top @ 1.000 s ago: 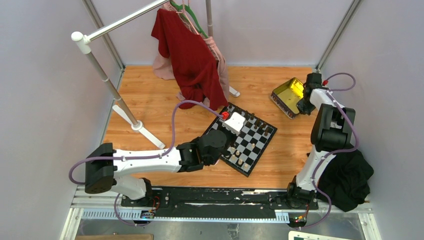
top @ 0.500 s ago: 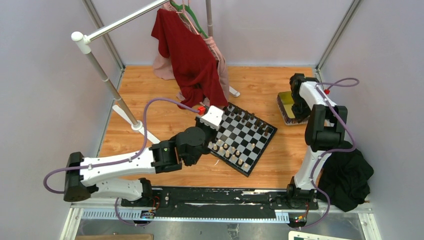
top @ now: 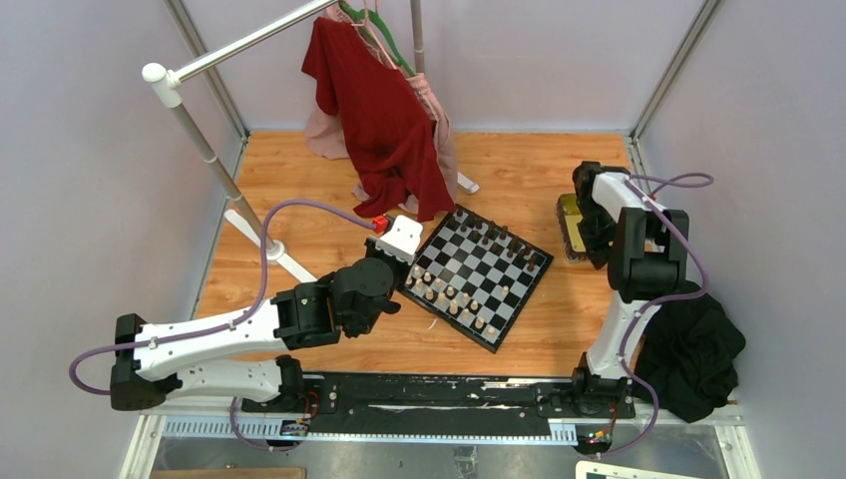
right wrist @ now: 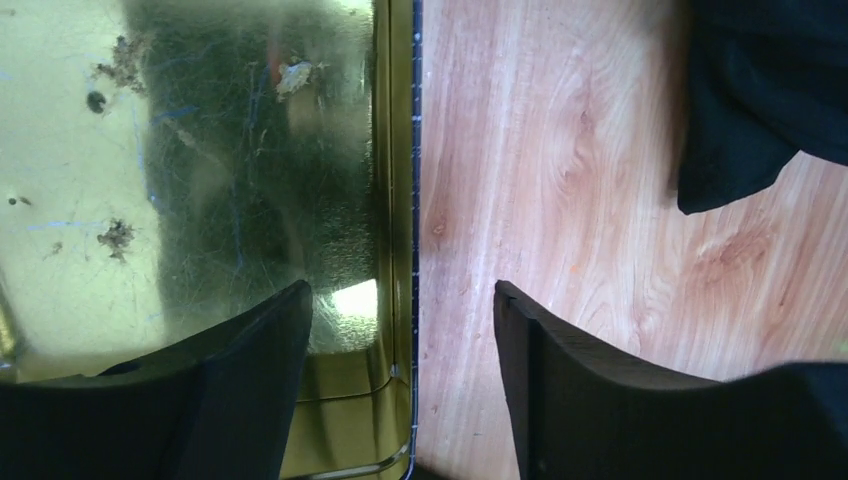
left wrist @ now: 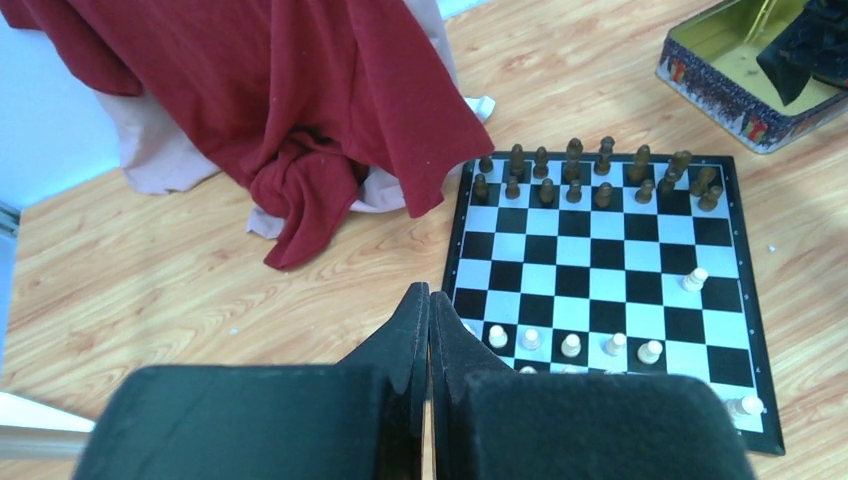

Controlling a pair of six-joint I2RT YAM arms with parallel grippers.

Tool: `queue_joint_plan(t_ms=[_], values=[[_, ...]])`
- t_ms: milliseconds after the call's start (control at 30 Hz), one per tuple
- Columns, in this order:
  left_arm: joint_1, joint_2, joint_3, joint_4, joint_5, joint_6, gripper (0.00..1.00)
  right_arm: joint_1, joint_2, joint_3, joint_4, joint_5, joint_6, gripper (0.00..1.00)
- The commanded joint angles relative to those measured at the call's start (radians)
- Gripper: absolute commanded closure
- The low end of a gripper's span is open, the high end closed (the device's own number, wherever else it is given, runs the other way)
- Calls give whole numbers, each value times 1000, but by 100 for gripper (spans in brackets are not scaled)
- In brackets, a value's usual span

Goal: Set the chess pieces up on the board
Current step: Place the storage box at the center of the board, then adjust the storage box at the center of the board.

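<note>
The board lies at an angle in the middle of the wooden floor. Dark chess pieces fill its two far rows. Light chess pieces stand along the near rows, and one stands further out. My left gripper is shut on nothing and hovers over the board's near left corner. My right gripper is open astride the wall of the gold tin, with one finger inside and one over the wood. No piece shows in the tin.
A red garment and a pink one hang from a white rack, reaching the floor just behind the board. The gold tin sits right of the board. A black cloth lies at the near right.
My left arm has drawn back leftward off the board, still shut. My right arm has swung nearer over the tin, and its jaws have gone from shut to open.
</note>
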Motion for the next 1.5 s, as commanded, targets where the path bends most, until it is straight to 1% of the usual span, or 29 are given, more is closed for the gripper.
queue_joint_plan(t_ms=[0, 167, 300, 367, 467, 533, 600, 667, 767, 833, 967, 1167, 1400, 1467], values=[[-5, -4, 25, -44, -38, -17, 100, 37, -33, -1, 11, 82, -37, 26], [-5, 1, 26, -33, -38, -14, 100, 47, -88, 36, 12, 119, -116, 25], [-5, 17, 35, -20, -33, -10, 100, 51, -118, 89, 25, 166, -232, 26], [-5, 29, 42, -15, -29, -7, 100, 50, -118, 119, 46, 177, -324, 26], [-6, 41, 53, -13, -25, -1, 100, 49, -107, 132, 180, 149, -576, 25], [-5, 44, 60, -13, -21, 3, 100, 50, -82, 141, 293, 85, -775, 26], [-5, 48, 70, -19, -7, 8, 100, 45, -40, 160, 393, -47, -981, 32], [-4, 53, 87, -34, 10, 11, 100, 39, 6, 180, 450, -162, -1121, 38], [-4, 56, 105, -67, 19, 5, 100, 31, 58, 196, 490, -301, -1262, 43], [-4, 48, 106, -72, 17, 3, 100, 32, 70, 180, 516, -352, -1314, 45], [-4, 24, 95, -73, 6, 2, 99, 31, 66, 133, 556, -381, -1365, 47], [-3, 13, 84, -68, 3, 0, 99, 29, 68, 99, 598, -447, -1424, 53], [-2, 20, 99, -66, 6, 0, 99, 23, 40, 37, 665, -480, -1462, 55], [-3, 31, 108, -62, 13, 3, 99, 21, 27, 21, 680, -480, -1501, 54]])
